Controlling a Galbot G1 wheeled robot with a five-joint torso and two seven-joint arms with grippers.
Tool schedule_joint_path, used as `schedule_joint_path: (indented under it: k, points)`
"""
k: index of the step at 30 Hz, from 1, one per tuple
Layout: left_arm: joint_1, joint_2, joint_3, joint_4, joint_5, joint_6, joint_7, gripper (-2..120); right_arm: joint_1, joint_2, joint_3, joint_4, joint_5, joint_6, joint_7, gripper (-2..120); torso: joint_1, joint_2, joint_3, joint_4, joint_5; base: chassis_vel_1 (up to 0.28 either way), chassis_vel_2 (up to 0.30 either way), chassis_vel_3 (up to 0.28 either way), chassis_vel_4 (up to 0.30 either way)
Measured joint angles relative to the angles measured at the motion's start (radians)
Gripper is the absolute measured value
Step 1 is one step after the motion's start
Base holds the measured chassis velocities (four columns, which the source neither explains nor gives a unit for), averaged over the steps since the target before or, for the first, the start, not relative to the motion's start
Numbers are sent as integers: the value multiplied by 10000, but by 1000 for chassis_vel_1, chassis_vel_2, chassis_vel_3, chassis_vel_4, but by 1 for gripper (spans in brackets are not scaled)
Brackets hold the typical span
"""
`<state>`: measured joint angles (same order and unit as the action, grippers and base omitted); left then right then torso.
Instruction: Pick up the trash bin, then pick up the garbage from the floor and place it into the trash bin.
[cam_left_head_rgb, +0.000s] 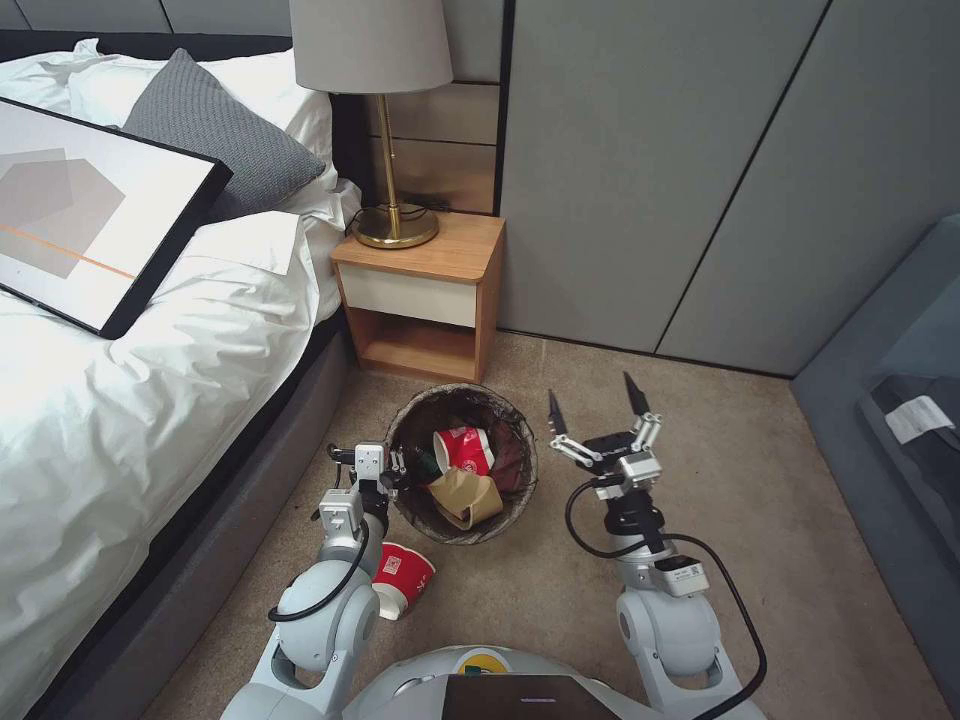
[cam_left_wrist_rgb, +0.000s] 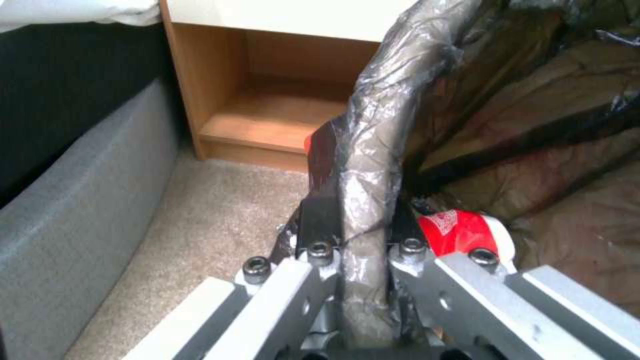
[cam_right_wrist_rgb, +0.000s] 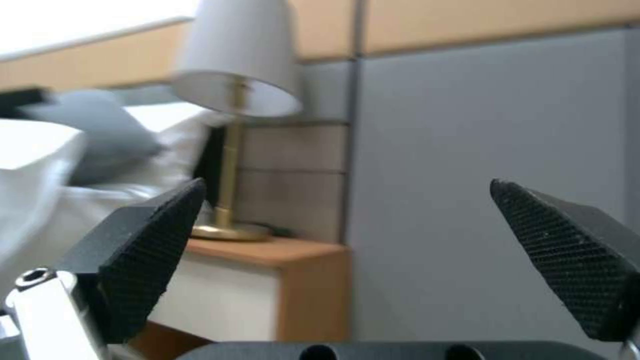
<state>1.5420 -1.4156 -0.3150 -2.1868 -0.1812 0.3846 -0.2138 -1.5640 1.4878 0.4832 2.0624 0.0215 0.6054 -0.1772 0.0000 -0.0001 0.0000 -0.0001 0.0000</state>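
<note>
The trash bin (cam_left_head_rgb: 523, 452), lined with a dark bag, is near the nightstand, a little above the carpet as far as I can tell. My left gripper (cam_left_head_rgb: 397, 474) is shut on its near-left rim; in the left wrist view the left gripper (cam_left_wrist_rgb: 357, 212) pinches the liner-covered rim (cam_left_wrist_rgb: 377, 125). Inside lie a red-and-white cup (cam_left_head_rgb: 462, 448) (cam_left_wrist_rgb: 460, 231) and crumpled brown paper (cam_left_head_rgb: 465, 496). More garbage, a red-and-white cup (cam_left_head_rgb: 400, 578), lies on the carpet beside my left arm. My right gripper (cam_left_head_rgb: 592, 402) (cam_right_wrist_rgb: 347, 192) hovers open and empty just right of the bin.
A wooden nightstand (cam_left_head_rgb: 425, 290) with a brass lamp (cam_left_head_rgb: 392, 210) stands behind the bin. The bed (cam_left_head_rgb: 120, 400), with a framed picture (cam_left_head_rgb: 90, 210) on it, runs along the left. Grey wall panels (cam_left_head_rgb: 680, 170) close the back; a blue-grey sofa (cam_left_head_rgb: 890, 430) sits right.
</note>
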Motion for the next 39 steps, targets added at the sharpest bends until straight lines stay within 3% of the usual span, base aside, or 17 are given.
schedule_joint_path:
  k: [3, 7, 39]
  points:
    - [16, 31, -47, 9, 27, -153, 52, 0, -339, 185, 276, -318, -122, -312, 1466, 100, 0, 0, 0, 1, 0, 0, 0, 0, 0]
    - [9, 43, -59, 32, 17, -269, 66, 0, -467, 219, 734, -948, -9, -563, 2201, 100, 0, 0, 0, 1, 0, 0, 0, 0, 0]
    - [-11, 17, -46, -32, -82, -308, -1, 0, -398, 258, 1056, -1543, 281, -452, 2229, 100, 0, 0, 0, 0, -1, 0, 0, 0, 0]
